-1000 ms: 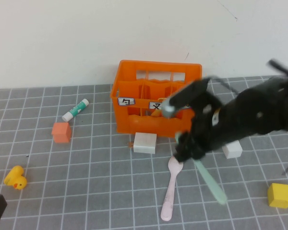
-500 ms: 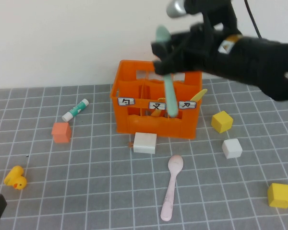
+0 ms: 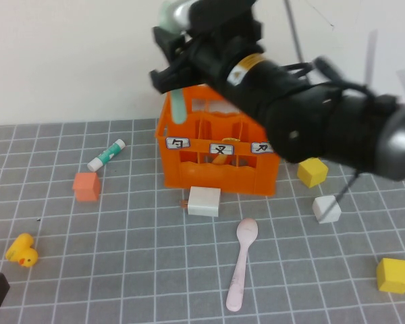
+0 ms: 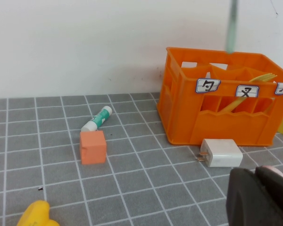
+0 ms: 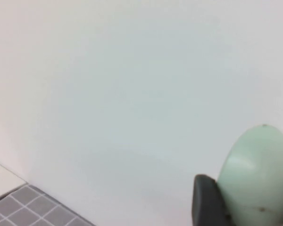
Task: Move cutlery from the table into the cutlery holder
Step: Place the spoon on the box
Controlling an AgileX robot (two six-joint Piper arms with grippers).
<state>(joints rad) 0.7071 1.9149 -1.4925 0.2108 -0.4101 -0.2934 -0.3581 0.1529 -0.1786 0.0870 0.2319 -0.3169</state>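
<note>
The right gripper (image 3: 177, 64) is raised above the left rear corner of the orange holder (image 3: 219, 169), clamped on the mint spoon (image 3: 177, 101), which hangs handle-down over the holder's left edge. In the right wrist view the spoon's bowl (image 5: 257, 176) is seen against a dark finger (image 5: 205, 200). The pink spoon (image 3: 241, 263) lies on the grey table (image 3: 121, 270) in front of the holder, apart from it. A yellow fork (image 4: 259, 78) is seen leaning inside the holder. The left gripper (image 4: 259, 197) is parked well above the table's front-left, its fingers shut with nothing between them. A white block (image 3: 204, 200) sits just before the holder; a tube (image 3: 106, 154) and an orange cube (image 3: 86, 186) lie to its left.
</note>
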